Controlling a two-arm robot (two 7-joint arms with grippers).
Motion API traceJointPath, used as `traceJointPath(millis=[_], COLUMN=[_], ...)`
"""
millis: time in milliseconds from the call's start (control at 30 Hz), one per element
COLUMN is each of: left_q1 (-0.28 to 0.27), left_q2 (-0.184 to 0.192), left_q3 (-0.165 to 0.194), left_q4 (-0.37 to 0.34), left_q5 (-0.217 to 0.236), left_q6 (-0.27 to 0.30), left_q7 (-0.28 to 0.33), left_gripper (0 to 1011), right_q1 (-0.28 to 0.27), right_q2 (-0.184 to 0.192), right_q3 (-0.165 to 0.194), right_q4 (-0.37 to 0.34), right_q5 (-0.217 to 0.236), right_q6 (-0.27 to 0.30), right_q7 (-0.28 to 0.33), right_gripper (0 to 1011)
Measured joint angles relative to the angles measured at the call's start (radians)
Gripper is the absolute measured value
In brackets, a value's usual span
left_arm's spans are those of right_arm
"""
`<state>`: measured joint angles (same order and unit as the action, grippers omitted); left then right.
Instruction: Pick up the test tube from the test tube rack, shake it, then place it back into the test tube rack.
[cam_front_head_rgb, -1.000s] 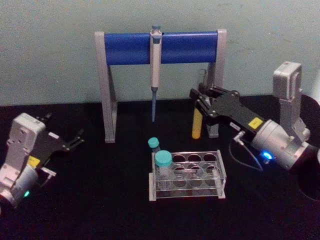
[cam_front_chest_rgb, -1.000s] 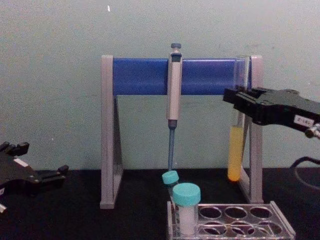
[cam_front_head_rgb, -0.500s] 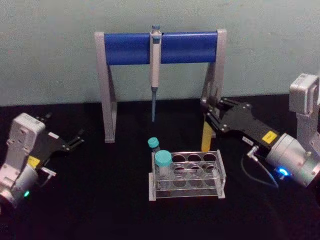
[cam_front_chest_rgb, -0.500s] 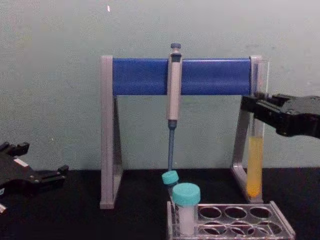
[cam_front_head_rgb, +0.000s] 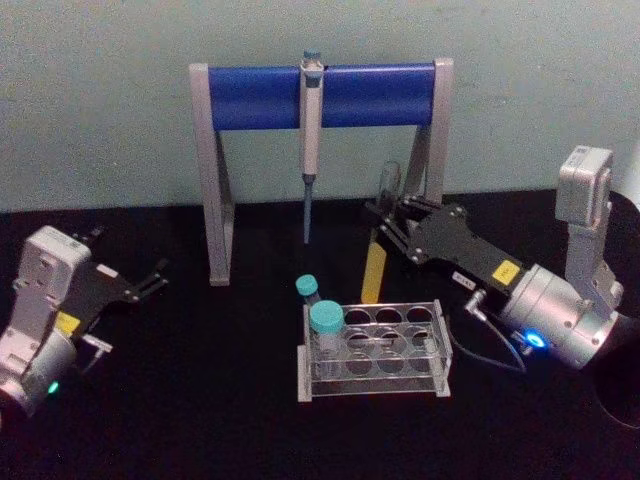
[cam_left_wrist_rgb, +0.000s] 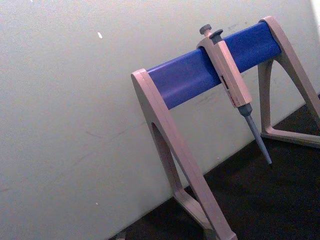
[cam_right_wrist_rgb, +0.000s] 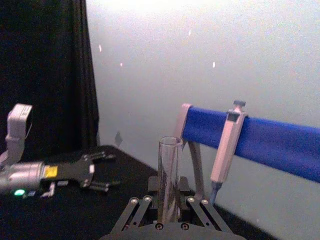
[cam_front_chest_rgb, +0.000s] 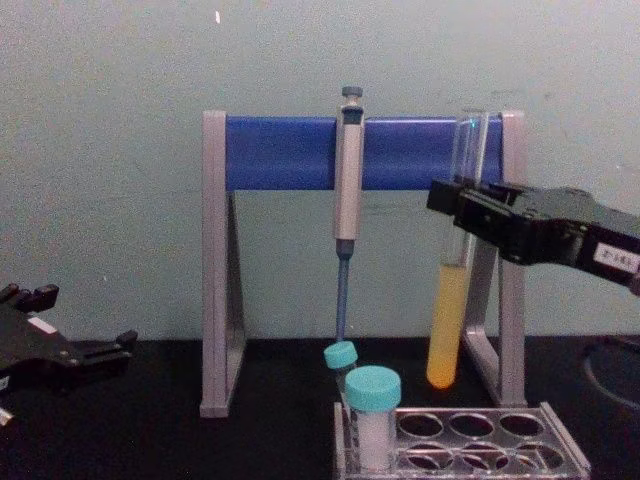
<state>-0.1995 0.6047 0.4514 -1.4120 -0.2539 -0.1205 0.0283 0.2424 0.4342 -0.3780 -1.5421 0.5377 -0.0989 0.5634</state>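
Right claw (cam_front_head_rgb: 386, 222) has swung the test tube (cam_front_head_rgb: 373, 270) back left, away from the right leg of the pipette stand (cam_front_head_rgb: 260, 97). It's clamped on the glass, and the tube hangs tilted in the air just behind the test tube rack (cam_front_head_rgb: 444, 350). Left claw (cam_front_head_rgb: 155, 277) sits parked at the left of the desk (cam_front_head_rgb: 220, 400), fingers apart.

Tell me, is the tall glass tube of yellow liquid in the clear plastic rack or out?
Out: the right gripper holds the yellow-filled glass tube tilted, its round bottom hanging outside the clear plastic rack.
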Motion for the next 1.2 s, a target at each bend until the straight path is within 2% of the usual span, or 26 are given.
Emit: traceJointPath(millis=[100, 333, 633, 933, 1200], left_q1=[0.0, 0.0, 0.0, 0.0, 0.0], left_q2=[0.0, 0.0, 0.0, 0.0, 0.0], left_q3=[0.0, 0.0, 0.0, 0.0, 0.0], left_q4=[0.0, 0.0, 0.0, 0.0, 0.0], left_q5=[0.0, 0.0, 0.0, 0.0, 0.0], left_q6=[0.0, 0.0, 0.0, 0.0, 0.0], left_q7=[0.0, 0.0, 0.0, 0.0, 0.0], left_gripper=[1001, 1001, 1001, 1002, 1001], right_q1=[0.019, 0.049, 0.044, -0.002, -0.051], right_q2=[-0.02, -0.055, -0.062, -0.018, 0.035], right_q3=[-0.003, 0.002, 0.022, 0.042, 0.055], right_q4=[0.036, 0.097, 0.096, 0.009, -0.089], right_q5=[-0.001, -0.055, -0.091, -0.174, -0.184], right_q6=[-0.028, -0.084, -0.09, -0.036, 0.042], right_q7=[-0.006, -0.058, -0.087, -0.137, -0.121], right_gripper=[232, 232, 232, 232, 232])
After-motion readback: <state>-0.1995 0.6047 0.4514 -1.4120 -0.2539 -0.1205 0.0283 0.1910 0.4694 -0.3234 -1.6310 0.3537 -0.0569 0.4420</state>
